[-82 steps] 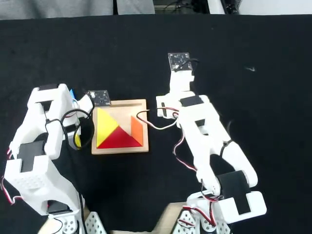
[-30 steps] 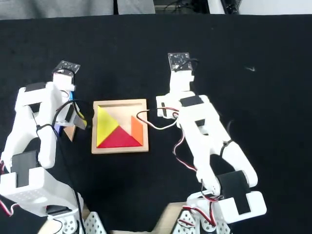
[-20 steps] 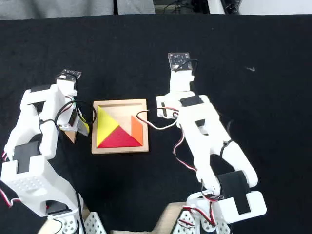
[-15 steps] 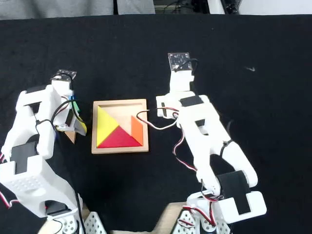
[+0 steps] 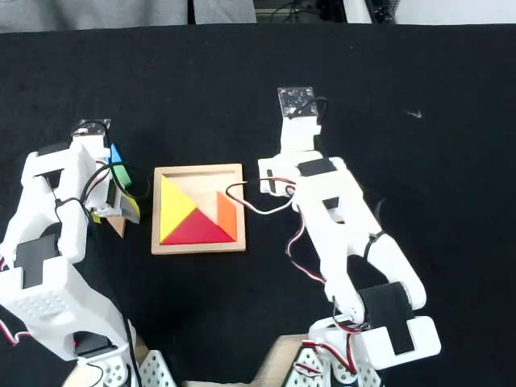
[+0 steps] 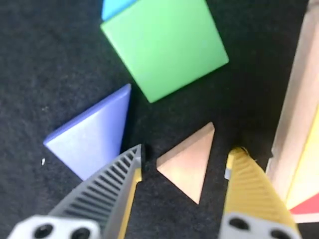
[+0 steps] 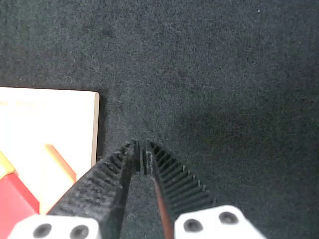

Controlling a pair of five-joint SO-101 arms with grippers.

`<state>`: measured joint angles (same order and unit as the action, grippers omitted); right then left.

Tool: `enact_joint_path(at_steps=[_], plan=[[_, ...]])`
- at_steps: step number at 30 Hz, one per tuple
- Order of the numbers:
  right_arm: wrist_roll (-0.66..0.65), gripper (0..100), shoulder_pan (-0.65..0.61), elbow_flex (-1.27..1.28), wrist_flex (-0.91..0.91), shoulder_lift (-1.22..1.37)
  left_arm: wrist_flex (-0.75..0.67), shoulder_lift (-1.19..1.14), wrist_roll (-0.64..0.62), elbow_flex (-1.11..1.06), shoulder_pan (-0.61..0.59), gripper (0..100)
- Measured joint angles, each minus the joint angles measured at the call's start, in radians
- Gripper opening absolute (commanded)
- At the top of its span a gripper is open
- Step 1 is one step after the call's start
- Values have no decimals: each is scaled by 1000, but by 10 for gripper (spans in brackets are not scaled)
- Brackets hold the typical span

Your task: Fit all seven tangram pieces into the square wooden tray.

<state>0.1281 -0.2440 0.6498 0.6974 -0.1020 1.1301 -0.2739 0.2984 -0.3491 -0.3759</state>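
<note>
Tan triangle (image 6: 187, 164) lies untouched between your left gripper (image 6: 187, 151) and its wide-open fingers; your right gripper (image 7: 143, 149) is closed, empty.

— What sits mid-frame?
— The right gripper (image 7: 143, 152), its black ribbed fingers closed tip to tip over the black cloth (image 7: 224, 74).
— And at the frame's edge?
— The wooden tray (image 7: 50, 114), its corner just beside the fingers, holding an orange piece (image 7: 61, 163) and a red piece (image 7: 11, 201).
</note>
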Motion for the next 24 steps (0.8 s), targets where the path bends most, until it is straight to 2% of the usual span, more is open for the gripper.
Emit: enact_joint_path(at_steps=[5, 24], plan=[[0, 22, 0, 0, 0, 0, 3, -5, -5, 0, 0, 162], [0, 22, 0, 0, 0, 0, 11, -3, -14, 0, 2, 162]])
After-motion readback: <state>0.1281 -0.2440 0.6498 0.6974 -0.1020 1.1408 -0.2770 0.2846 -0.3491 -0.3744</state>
